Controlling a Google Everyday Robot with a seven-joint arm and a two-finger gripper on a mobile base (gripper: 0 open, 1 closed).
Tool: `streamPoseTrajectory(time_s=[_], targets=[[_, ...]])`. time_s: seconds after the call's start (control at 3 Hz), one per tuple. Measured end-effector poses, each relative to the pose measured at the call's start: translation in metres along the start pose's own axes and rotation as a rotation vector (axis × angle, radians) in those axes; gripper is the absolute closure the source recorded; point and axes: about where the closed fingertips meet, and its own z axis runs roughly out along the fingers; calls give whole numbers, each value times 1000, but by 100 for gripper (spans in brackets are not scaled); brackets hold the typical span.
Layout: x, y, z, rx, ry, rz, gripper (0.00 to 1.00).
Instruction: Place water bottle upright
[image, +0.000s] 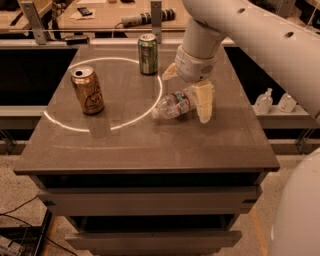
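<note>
The water bottle (174, 104) lies on its side on the dark table (150, 145), right of centre. It is clear ribbed plastic with a red-green label band, and its white cap points front-left. My gripper (187, 88) hangs down over the bottle's base end. One cream finger (204, 102) stands in front of the base, touching or nearly touching it. The other finger (169, 72) shows behind, well apart from the first. The jaws stand open, astride the bottle's base end.
A gold soda can (87, 90) stands upright at the left and a green soda can (148, 54) at the back centre. A bright light ring (115, 125) lies on the tabletop. Two small pump-top bottles (264, 101) sit on a low ledge to the right.
</note>
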Motion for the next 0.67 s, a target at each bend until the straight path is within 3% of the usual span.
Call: streamPoseTrajectory(time_s=[0.67], targets=[[7, -2, 12, -39, 25, -5, 41]])
